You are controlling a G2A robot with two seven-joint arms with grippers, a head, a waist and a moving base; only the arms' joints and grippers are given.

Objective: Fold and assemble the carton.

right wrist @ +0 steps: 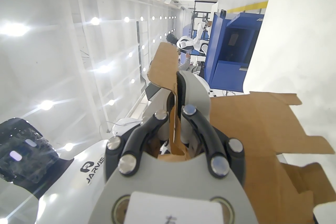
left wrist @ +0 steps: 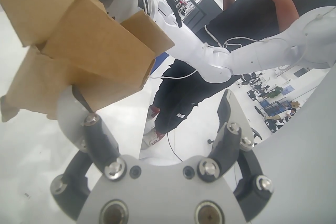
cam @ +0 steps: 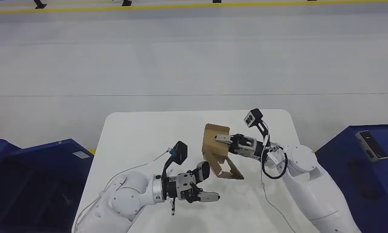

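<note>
1. Left gripper (left wrist: pixel 147 104) sat near the table's (cam: pixel 145 136) near edge, about midway along it. Its fingers were spread wide with nothing between them. One fingertip (left wrist: pixel 65 101) lay just beside the carton's lowest flap; contact could not be told.
2. Carton (cam: pixel 213 147) stood just beyond the left gripper, on the right half of the table, roughly midway between the near and far edges. It was brown, only partly folded and tilted, with its panels and flaps at different angles. One flap (cam: pixel 232 172) reached down toward the near edge onto the tabletop.
3. Right gripper (right wrist: pixel 175 93) was at the carton's right side, level with its upper part. Its fingers were pressed together on a thin cardboard wall, pinching the carton along that edge.
4. Blue bins (cam: pixel 36 166) stood on the floor off the table's left and right edges.
</note>
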